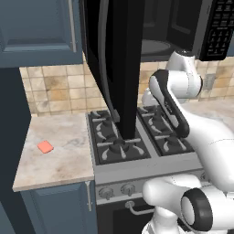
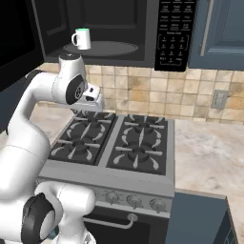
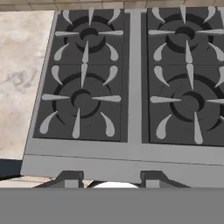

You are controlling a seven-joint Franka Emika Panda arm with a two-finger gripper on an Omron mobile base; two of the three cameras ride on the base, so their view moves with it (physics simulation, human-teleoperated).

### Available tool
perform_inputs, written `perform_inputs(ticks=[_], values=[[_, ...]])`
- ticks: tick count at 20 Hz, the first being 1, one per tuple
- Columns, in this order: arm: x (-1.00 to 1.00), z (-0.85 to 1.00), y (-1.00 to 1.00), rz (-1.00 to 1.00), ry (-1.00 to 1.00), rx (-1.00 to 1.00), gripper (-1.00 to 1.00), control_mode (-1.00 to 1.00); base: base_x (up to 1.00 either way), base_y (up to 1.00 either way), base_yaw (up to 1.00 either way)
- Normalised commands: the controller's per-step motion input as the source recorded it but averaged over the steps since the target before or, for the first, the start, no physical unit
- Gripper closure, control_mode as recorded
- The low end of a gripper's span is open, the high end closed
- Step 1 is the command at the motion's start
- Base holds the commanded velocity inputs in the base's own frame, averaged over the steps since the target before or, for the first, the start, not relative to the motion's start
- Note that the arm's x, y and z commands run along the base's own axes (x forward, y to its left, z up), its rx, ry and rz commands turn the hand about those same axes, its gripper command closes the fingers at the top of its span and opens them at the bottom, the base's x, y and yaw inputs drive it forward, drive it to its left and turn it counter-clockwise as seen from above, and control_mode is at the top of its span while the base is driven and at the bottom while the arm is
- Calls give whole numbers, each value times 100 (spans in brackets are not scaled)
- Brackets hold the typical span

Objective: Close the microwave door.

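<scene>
The microwave [image 2: 109, 31] hangs above the stove [image 2: 119, 143], its dark cavity exposed, with a white mug [image 2: 82, 38] standing on the round plate inside toward the cavity's left side. The keypad strip [image 2: 172, 33] of white-labelled buttons runs down the microwave's right edge, just beside a blue cabinet [image 2: 220, 33]. The microwave door [image 1: 116, 59] stands swung wide open, jutting out over the stove's left burners so that the left base view sees it nearly edge-on as a tall glossy black panel, its long curved bar handle [image 1: 104, 55] running vertically on its left face. The end effector [image 3: 111, 177] hangs above the stove's front edge and points down at the burners; in the hand view its two dark fingertips [image 3: 70, 178] stand apart with nothing between them, so it is open and empty. The arm's wrist sits near the stove's front edge, below the microwave's cavity and clear of the door. Left of the stove, on the marble desk [image 1: 59, 155], lies a small orange-red sponge [image 1: 45, 146]. A tiled wall backs the stove, with a wall outlet [image 2: 219, 99] to its right.
</scene>
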Motion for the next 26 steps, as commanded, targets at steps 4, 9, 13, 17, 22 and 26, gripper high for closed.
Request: perform_inputs(ticks=[4,9,13,17,22,26], values=[[-57,0,0,6,-12,0,-100,-100,0,0,0],[-96,0,0,12,-7,0,-100,-100,0,0,0],[-89,10,4,11,-18,0,-100,-100,0,0,0],[-47,30,12,3,-31,0,-100,-100,0,0,0],[-36,70,13,3,-41,0,-100,-100,0,0,0],[-36,70,21,1,-41,0,-100,-100,0,0,0]])
